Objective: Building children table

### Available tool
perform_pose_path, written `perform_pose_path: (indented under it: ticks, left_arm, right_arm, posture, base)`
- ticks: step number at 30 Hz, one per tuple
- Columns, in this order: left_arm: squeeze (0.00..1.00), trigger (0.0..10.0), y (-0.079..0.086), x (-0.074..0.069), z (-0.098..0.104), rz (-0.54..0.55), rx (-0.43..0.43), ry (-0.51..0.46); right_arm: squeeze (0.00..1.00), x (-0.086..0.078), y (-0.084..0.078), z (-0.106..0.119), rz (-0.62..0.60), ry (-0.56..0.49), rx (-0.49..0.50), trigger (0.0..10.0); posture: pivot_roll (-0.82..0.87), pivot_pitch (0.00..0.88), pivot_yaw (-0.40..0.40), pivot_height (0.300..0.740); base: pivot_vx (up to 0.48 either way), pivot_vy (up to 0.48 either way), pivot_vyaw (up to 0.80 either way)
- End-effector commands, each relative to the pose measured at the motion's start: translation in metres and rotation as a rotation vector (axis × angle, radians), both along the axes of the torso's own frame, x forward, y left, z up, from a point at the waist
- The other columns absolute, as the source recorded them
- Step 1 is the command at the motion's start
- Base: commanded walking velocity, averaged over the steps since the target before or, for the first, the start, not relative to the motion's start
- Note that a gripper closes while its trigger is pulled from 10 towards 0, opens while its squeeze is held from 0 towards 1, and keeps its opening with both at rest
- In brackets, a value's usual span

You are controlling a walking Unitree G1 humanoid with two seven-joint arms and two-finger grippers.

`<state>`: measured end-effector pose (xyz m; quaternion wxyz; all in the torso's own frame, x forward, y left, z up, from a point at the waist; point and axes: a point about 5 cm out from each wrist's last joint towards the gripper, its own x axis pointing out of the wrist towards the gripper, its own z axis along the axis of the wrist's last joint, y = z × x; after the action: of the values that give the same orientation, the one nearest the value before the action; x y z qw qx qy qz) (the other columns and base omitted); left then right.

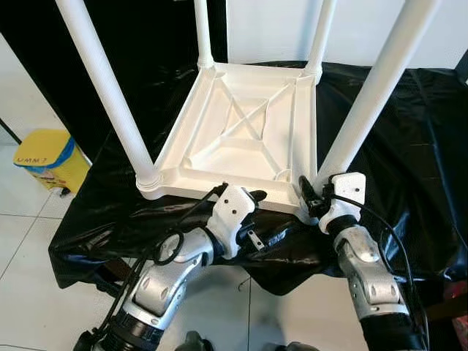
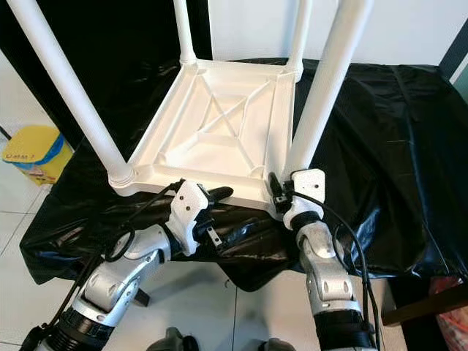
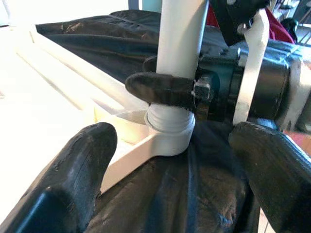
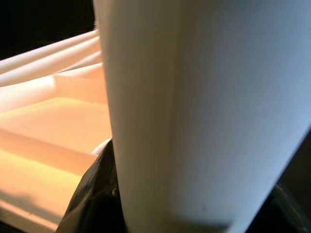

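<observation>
Near-right white plastic table leg [image 1: 380, 80] is clamped at its base by right gripper [image 1: 313, 196]; left gripper [image 1: 252, 197] held open beside it

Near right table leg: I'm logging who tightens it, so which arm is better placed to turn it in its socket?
Right. The right gripper is shut on the near right leg just above its socket; the left gripper is open beside it.

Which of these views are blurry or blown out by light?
Right wrist view: the table leg is too close and soft, the tabletop underside glows orange. Left wrist view: washed out at one side, near fingers blurred. Eye views: sharp, glare on black cover.
</observation>
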<state>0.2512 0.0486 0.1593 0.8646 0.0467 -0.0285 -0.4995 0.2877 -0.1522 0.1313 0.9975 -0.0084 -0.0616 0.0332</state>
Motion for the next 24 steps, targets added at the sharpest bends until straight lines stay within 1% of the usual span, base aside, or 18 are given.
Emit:
perform_pose_path:
  ticks: [1, 6, 7, 10, 11, 12, 14, 15, 17, 22, 24]
  left_arm:
    - [0.00, 10.0, 0.003, 0.006, -0.003, 0.090, -0.003, 0.022]
    - [0.00, 10.0, 0.004, 0.008, -0.002, 0.116, 0.000, 0.011]
    - [0.00, 10.0, 0.005, 0.009, -0.002, 0.125, 0.002, 0.007]
    - [0.00, 10.0, 0.007, 0.009, -0.002, 0.130, 0.002, 0.003]
    - [0.00, 10.0, 0.008, 0.011, -0.002, 0.146, 0.003, -0.009]
    - [0.00, 10.0, 0.008, 0.011, -0.002, 0.146, 0.003, -0.009]
    - [0.00, 10.0, 0.010, 0.017, 0.000, 0.182, -0.014, -0.022]
    - [0.00, 10.0, 0.010, 0.017, 0.000, 0.182, -0.014, -0.022]
    - [0.00, 10.0, 0.011, 0.022, 0.002, 0.208, -0.043, -0.021]
    - [0.00, 10.0, 0.014, 0.026, 0.003, 0.240, -0.065, -0.014]
    - [0.00, 10.0, 0.016, 0.030, 0.004, 0.265, -0.100, -0.007]
  right_arm:
    - [0.00, -0.008, -0.010, -0.014, -0.111, 0.068, -0.011, 10.0]
    - [0.00, -0.009, -0.007, -0.012, -0.141, 0.057, -0.006, 10.0]
    - [0.00, -0.010, -0.005, -0.012, -0.171, 0.059, 0.005, 10.0]
    - [0.00, -0.010, -0.002, -0.012, -0.196, 0.064, 0.015, 10.0]
    - [0.00, -0.009, 0.003, -0.014, -0.214, 0.085, 0.051, 10.0]
    - [0.00, -0.009, 0.003, -0.014, -0.214, 0.085, 0.051, 10.0]
    - [0.00, -0.007, 0.008, -0.014, -0.226, 0.104, 0.091, 10.0]
    - [0.00, -0.007, 0.008, -0.014, -0.226, 0.104, 0.091, 10.0]
    - [0.00, -0.005, 0.007, -0.010, -0.233, 0.085, 0.087, 10.0]
    - [0.00, -0.004, 0.006, -0.006, -0.237, 0.060, 0.073, 10.0]
    - [0.00, -0.005, 0.008, -0.005, -0.225, 0.046, 0.050, 10.0]
  posture:
    - [-0.13, 0.100, 0.011, 0.740]
    - [-0.13, 0.103, 0.014, 0.740]
    - [-0.13, 0.104, 0.016, 0.740]
    - [-0.13, 0.107, 0.018, 0.740]
    - [-0.13, 0.105, 0.018, 0.740]
    - [-0.13, 0.105, 0.018, 0.740]
    - [-0.13, 0.101, 0.024, 0.740]
    - [-0.13, 0.101, 0.024, 0.740]
    - [-0.13, 0.096, 0.028, 0.740]
    - [-0.14, 0.092, 0.034, 0.740]
    - [-0.14, 0.094, 0.038, 0.740]
  base:
    - [0.000, 0.000, 0.00]
    - [0.000, 0.000, 0.00]
    - [0.000, 0.000, 0.00]
    - [0.000, 0.000, 0.00]
    - [0.000, 0.000, 0.00]
    - [0.000, 0.000, 0.00]
    - [0.000, 0.000, 0.00]
    - [0.000, 0.000, 0.00]
    - [0.000, 0.000, 0.00]
    - [0.000, 0.000, 0.00]
    - [0.000, 0.000, 0.00]
